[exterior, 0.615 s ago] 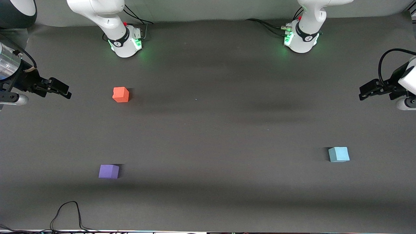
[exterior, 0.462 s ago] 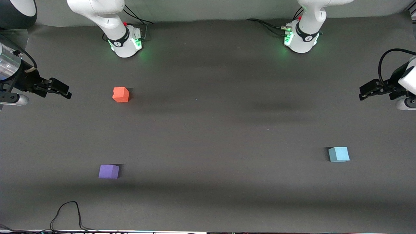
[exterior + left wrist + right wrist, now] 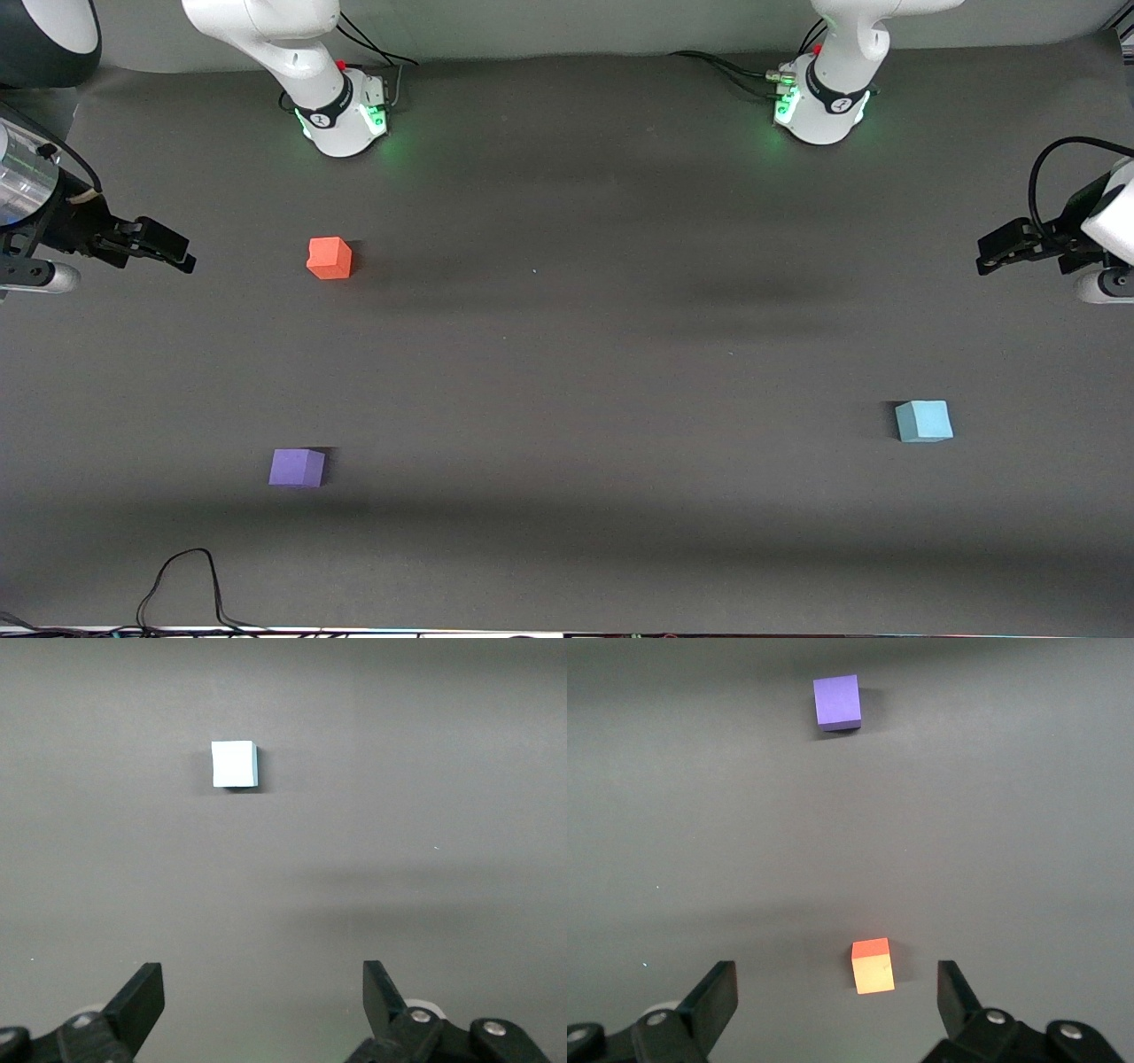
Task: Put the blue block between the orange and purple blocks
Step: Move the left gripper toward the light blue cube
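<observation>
Presently the blue block (image 3: 923,421) is seen at 7 o'clock below the left gripper (image 3: 990,252), jaws open and empty, at the left arm's end; right gripper (image 3: 177,251), open, waits.

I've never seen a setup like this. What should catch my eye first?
Three small coloured cubes on a dark table: the orange block and purple block toward the right arm's end, purple nearer the front camera, and the blue block alone toward the left arm's end. The left hand and right hand hang open at the table's ends.
</observation>
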Available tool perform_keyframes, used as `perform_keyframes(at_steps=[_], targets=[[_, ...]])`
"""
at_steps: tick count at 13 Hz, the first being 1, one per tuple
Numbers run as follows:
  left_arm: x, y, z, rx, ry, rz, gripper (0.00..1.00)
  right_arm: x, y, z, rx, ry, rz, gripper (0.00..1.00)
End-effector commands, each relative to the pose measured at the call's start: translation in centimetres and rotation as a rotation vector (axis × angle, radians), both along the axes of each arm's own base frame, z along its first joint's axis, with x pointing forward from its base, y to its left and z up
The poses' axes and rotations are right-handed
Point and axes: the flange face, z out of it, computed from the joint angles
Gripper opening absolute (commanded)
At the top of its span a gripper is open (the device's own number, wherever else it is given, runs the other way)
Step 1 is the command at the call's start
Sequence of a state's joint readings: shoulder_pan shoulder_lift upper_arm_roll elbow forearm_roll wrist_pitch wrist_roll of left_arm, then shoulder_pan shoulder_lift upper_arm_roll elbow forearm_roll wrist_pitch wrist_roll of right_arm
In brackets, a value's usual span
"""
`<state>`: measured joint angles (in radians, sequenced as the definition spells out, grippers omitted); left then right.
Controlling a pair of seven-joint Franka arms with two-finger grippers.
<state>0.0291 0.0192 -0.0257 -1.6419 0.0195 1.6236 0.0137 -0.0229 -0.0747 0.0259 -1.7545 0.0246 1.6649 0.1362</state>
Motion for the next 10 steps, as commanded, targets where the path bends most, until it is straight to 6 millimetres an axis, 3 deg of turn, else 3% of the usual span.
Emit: perform_keyframes(at_steps=[1,3,5,8,10], targets=[[1.0,1.3,-1.2,0.004,-0.013,-0.032,1.00,-0.1,-0.7,0.4,0.010,0.000,-0.001,1.00],[1.8,4.3,-2.3,0.002,-0.018,-0.053,1.00,-0.1,-1.8,0.1,0.013,0.005,0.029,1.00],[2.6,6.2,-3.5,0.000,-0.033,-0.055,1.00,-0.2,-4.3,-0.4,0.018,0.011,0.027,1.00],[4.4,6.9,-5.9,0.006,-0.057,-0.048,1.00,-0.1,-4.9,-0.1,0.015,-0.003,0.001,1.00],[6.0,7.2,-8.8,0.006,-0.061,-0.048,1.00,0.4,-5.1,0.6,0.011,-0.021,-0.002,1.00]])
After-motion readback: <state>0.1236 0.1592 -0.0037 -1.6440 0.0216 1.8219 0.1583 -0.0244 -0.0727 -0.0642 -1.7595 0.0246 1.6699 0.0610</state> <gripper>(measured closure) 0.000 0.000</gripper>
